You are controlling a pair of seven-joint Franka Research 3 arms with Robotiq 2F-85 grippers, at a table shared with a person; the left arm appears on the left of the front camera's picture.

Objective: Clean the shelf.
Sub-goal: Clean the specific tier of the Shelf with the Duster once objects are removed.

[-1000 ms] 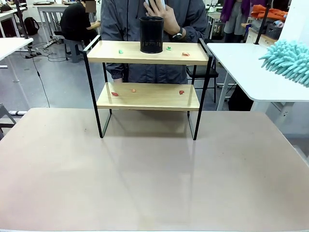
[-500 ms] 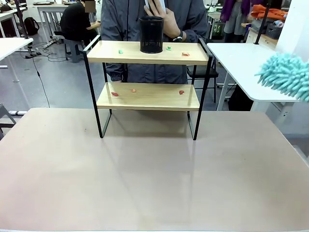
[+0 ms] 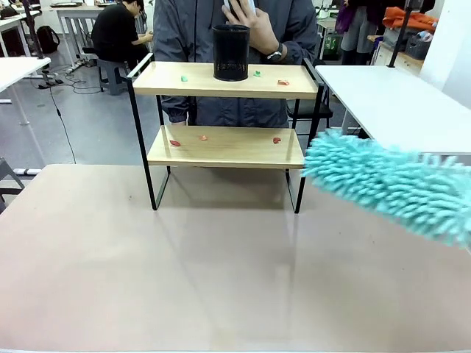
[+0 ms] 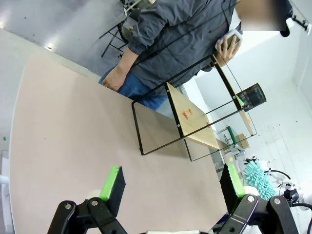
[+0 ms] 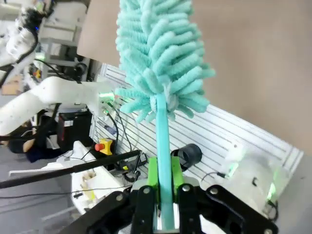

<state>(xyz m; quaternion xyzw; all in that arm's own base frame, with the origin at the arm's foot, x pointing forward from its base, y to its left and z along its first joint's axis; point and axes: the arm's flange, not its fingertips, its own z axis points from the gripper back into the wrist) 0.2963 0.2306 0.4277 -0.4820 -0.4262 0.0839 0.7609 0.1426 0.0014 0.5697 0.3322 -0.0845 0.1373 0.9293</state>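
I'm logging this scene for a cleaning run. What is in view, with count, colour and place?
shelf: one, light wood boards on a black frame, far middle of the table
table: one, beige, under the shelf
side table: one, white, far right
cup: one, black mesh, on the top board
top scraps: three, two green and one red, on the top board
lower scraps: three, two red and one orange, on the lower board
duster: one, teal, fluffy, right side, tip near the shelf's lower right corner
person: one, grey jacket, behind the shelf
left gripper: open, above the table
right gripper: shut on the duster's handle
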